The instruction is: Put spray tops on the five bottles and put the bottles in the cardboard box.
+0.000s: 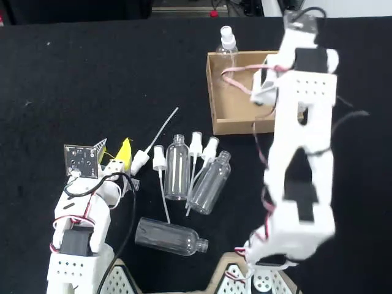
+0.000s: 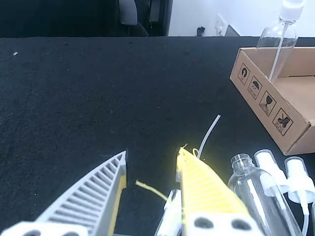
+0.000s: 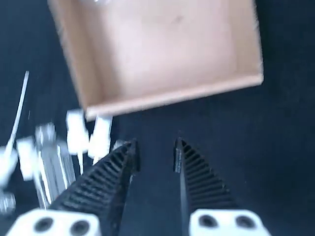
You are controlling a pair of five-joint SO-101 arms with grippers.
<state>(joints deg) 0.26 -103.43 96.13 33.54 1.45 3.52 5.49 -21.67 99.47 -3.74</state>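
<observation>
In the high view, one capped bottle point(image 1: 228, 43) stands at the far corner of the cardboard box point(image 1: 215, 92). Four bare bottles and four loose spray tops lie on the counter point(image 1: 92, 73), so I judge the task barely begun and the capping step in hand. The middle bottle point(image 1: 177, 166) lies with its long axis running away from the robot, neck to the far side. Its neighbour point(image 1: 211, 182) slants with its neck toward the box, and the near bottle point(image 1: 166, 236) lies crosswise, neck to the robot's right. The left arm point(image 1: 79, 226) sits just beside the outermost spray top point(image 1: 140, 160), whose tube points diagonally toward the box. In the left wrist view, the left jaws stand partly open and empty, with that top touching or just beside the yellow finger point(image 2: 197, 187). In the right wrist view, the right jaws are narrowly parted and hold nothing, above bare counter just short of the box's near wall. The next move probably calls for gripping a top by its head and lining its tube up with a bottle's neck.
</observation>
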